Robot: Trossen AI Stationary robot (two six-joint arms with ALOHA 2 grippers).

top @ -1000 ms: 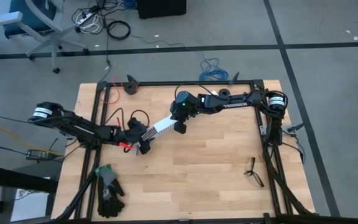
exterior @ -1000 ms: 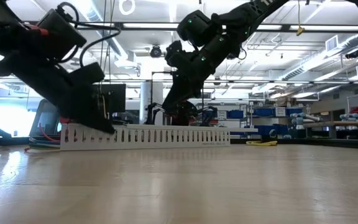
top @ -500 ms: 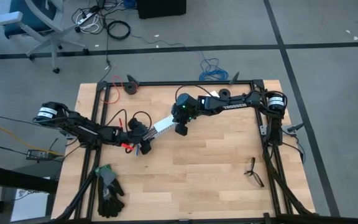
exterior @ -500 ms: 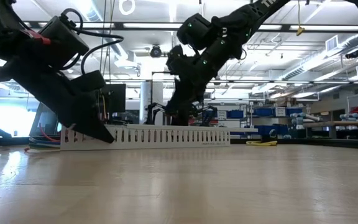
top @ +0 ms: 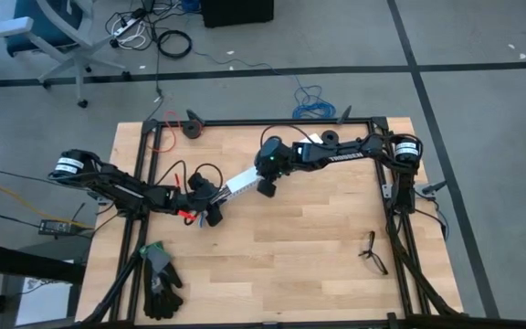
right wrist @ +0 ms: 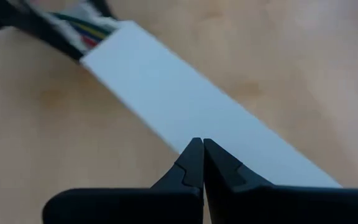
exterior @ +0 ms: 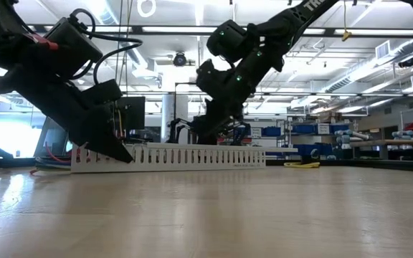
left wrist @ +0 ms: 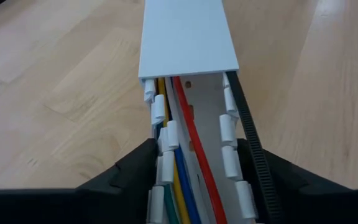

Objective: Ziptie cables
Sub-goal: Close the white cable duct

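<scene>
A white slotted channel (top: 237, 187) lies slantwise on the table, its flat cover (left wrist: 187, 37) closing the far part. In the open near part lie the cables (left wrist: 180, 171): red, yellow, blue, green and white wires. The black ziptie (left wrist: 246, 127) runs along the outside of one slotted wall. My left gripper (top: 209, 208) (left wrist: 194, 186) is at the channel's open, near-left end. My right gripper (top: 265, 186) (right wrist: 197, 149) is shut, with its tips above the middle part of the cover. My left gripper holds the channel's open end between its two fingers (left wrist: 135, 171), one against each slotted wall (left wrist: 229, 152), coming along the channel from the table's left. The channel rests on the table. The ziptie passes that finger; whether it is pinched, I cannot tell. My right gripper has its shut fingertips (right wrist: 192, 155) above the cover's flat top (right wrist: 185, 118), slanting down from the table's right.
Black gloves with a green cuff (top: 159, 279) lie near the front-left corner. A small black forked object (top: 372, 253) lies at the right. Black and red cable loops (top: 183, 174) sit behind the left gripper. A yellow spool (exterior: 302, 164) shows far off in the low view.
My left gripper has lowered a little, closed partway and tipped slightly, still on the channel's end. My right gripper, staying shut, has moved a little toward the table's right. The channel has stayed on the table.
</scene>
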